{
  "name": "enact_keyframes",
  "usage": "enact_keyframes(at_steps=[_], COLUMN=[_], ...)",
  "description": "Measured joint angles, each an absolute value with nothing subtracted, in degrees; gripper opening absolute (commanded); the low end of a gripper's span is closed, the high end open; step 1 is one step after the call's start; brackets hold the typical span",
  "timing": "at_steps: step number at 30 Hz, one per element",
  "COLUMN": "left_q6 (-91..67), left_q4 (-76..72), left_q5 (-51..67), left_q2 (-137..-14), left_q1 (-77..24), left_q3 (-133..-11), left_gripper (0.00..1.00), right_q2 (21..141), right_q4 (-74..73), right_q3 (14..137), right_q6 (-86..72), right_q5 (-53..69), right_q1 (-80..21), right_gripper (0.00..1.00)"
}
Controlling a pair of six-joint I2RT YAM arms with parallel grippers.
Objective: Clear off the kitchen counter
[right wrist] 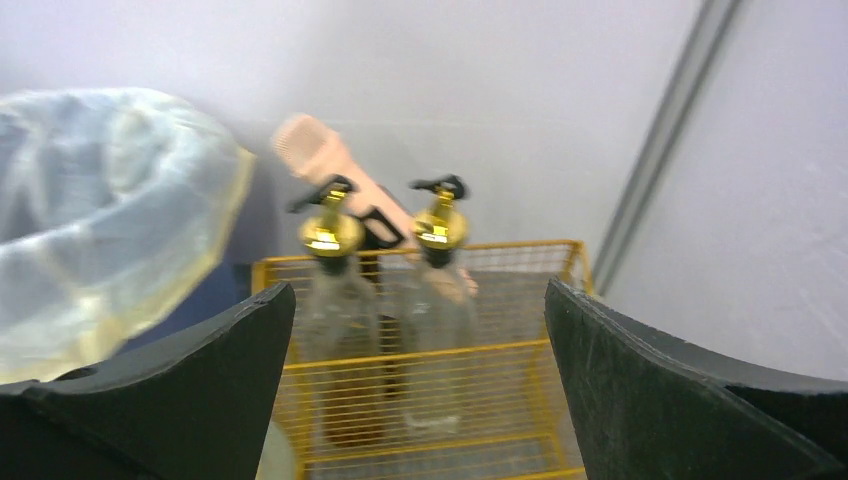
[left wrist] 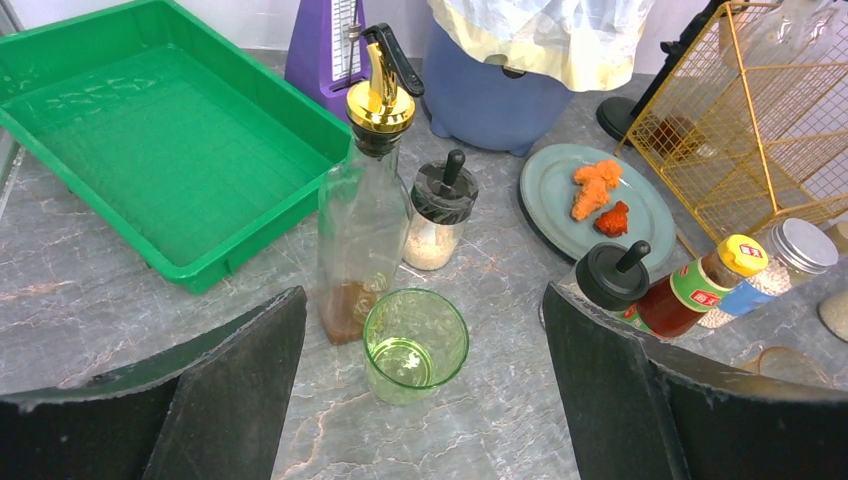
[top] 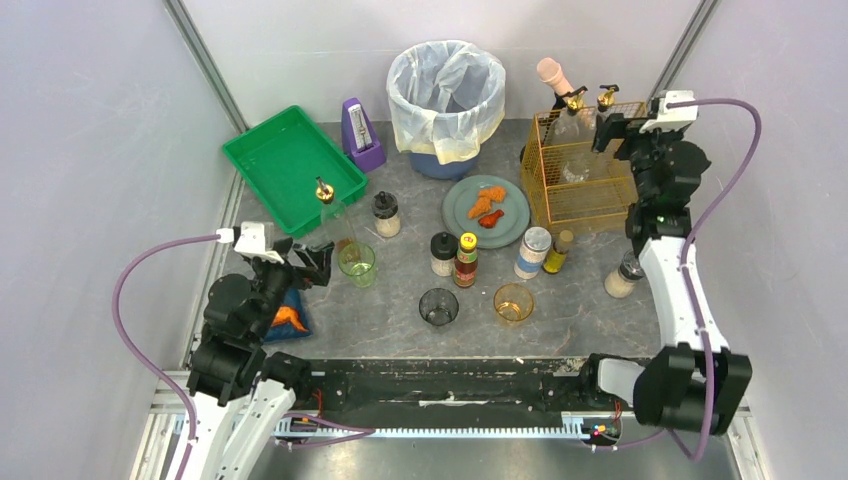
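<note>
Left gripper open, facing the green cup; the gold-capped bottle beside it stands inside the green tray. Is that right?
No: in the left wrist view the gold-capped bottle stands on the kitchen counter beside the green tray, not inside it. The rest holds.

Three pourer bottles (top: pixel 337 228), two of them at 1 o'clock in the one wire basket (top: pixel 560 205). Three tumblers: green tumbler (top: pixel 357 264), dark tumbler (top: pixel 438 306), amber tumbler (top: pixel 513 302). One tray (top: pixel 285 165), one plate (top: pixel 510 228), one bin (top: pixel 450 125), one metronome (top: pixel 360 135).
</note>
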State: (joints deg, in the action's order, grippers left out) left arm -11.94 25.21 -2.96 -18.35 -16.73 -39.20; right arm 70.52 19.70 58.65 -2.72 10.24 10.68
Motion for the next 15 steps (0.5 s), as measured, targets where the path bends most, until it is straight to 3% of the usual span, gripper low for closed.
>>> enact_keyframes(at_steps=[8,15], left_q6=[-11.97,-11.99], left_q4=[25.74,26.13], left_q5=[-4.51,-5.45], left_q2=[-17.32,-17.34], left_q1=[-16.73,-16.73], left_q3=[-39.09,-39.03], left_gripper=[0.93,0.93], right_q2=[59.55,57.25], right_q4=[18.7,16.38], right_q3=[54.39,51.4], right_q6=[-9.54,-12.36], right_q5=[5.37,3.22], right_q1=[-2.46,-13.47], right_gripper=[0.98,0.98])
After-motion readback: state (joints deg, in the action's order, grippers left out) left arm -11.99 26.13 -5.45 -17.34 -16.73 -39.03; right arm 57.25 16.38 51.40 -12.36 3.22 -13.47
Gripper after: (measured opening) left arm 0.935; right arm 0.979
